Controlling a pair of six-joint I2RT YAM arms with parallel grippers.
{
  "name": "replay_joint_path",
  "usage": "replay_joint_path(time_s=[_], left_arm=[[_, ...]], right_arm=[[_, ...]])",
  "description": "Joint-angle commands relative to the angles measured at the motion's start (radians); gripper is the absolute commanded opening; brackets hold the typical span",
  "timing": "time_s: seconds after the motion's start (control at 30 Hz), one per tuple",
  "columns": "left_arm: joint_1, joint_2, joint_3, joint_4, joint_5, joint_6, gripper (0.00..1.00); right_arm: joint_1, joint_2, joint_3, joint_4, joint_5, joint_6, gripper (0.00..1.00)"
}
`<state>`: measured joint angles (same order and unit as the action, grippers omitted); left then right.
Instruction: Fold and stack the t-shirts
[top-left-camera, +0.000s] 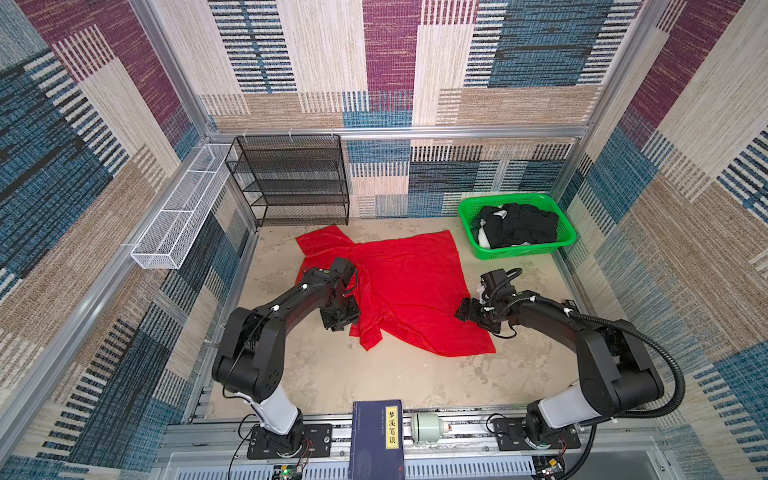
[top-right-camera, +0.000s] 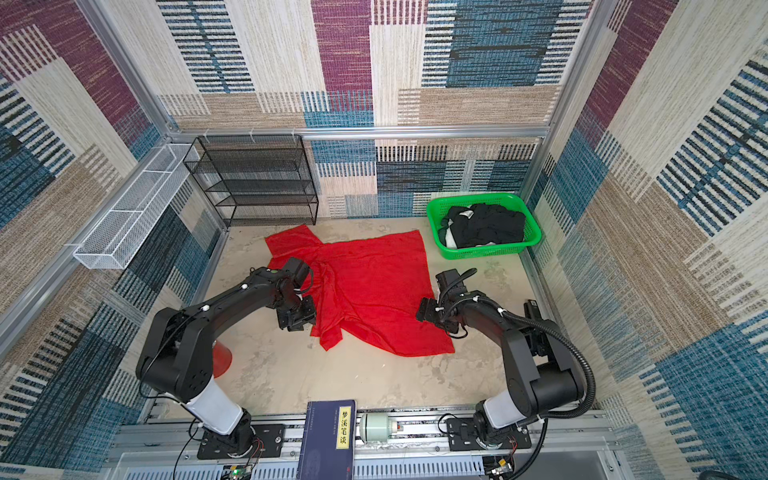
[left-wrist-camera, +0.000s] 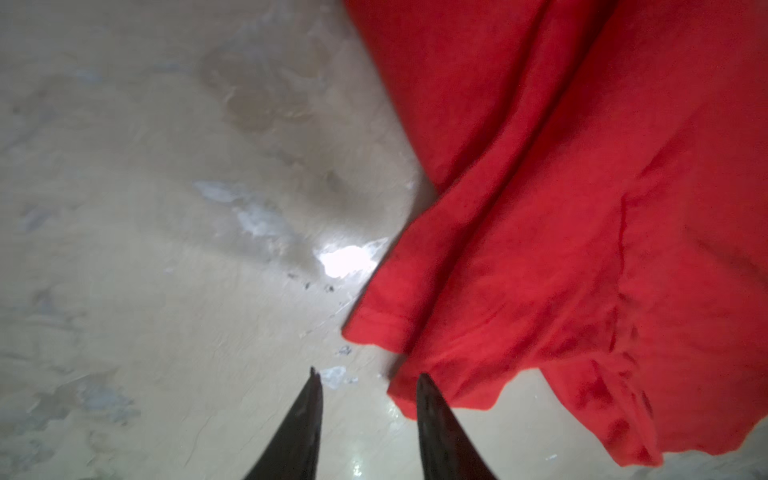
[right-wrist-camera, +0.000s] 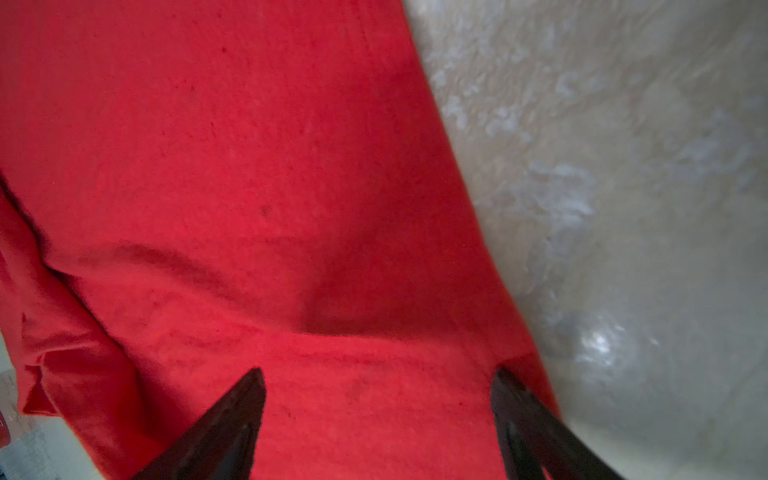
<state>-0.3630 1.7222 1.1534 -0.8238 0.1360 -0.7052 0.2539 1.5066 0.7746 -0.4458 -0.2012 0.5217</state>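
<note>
A: Red t-shirt (top-left-camera: 399, 286), where?
B: Centre of the tabletop (top-left-camera: 374, 386). Spread mostly flat, one sleeve out at 11 o'clock, a bunched flap trailing at 7 o'clock. No fold made yet

A: Left end effector (left-wrist-camera: 368, 376)?
B: At the shirt's 8 o'clock edge in both top views. In the left wrist view the fingers are apart with only bare tabletop in the gap, and one fingertip (left-wrist-camera: 432, 407) sits right at the flap's hem. It grips nothing. My guess is it's placed there because that's the rumpled side that needs pulling straight

A: Right end effector (right-wrist-camera: 376, 374)?
B: At the 4 o'clock edge, low over the cloth. The fingers are spread wide and red fabric lies under the gap, not pinched

A: Why one each side?
B: Probably so opposite edges can be taken together and the cloth stays even

A: The others?
B: Black t-shirts (top-left-camera: 519, 224) are heaped in the green basket (top-left-camera: 567, 241) at 1 o'clock, near the red one's corner but not touching it. Likely parked there until this one's done
</note>
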Motion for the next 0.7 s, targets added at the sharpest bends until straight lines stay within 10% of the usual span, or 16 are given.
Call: replay_joint_path(time_s=[0.0,0.37,0.67], left_arm=[[-0.003,0.038,0.017,-0.01,0.011,0.062,0.39],[-0.012,0.142,0.023,-0.02,-0.013,0.083,0.35],[-0.024,0.113,-0.039,-0.107,-0.102,0.047,0.01]], right_arm=[[-0.001,0.008,-0.014,-0.115,-0.001,0.013,0.87],[-0.001,0.028,0.001,-0.114,-0.007,0.018,0.87],[-0.002,0.033,0.005,-0.102,-0.01,0.02,0.87]])
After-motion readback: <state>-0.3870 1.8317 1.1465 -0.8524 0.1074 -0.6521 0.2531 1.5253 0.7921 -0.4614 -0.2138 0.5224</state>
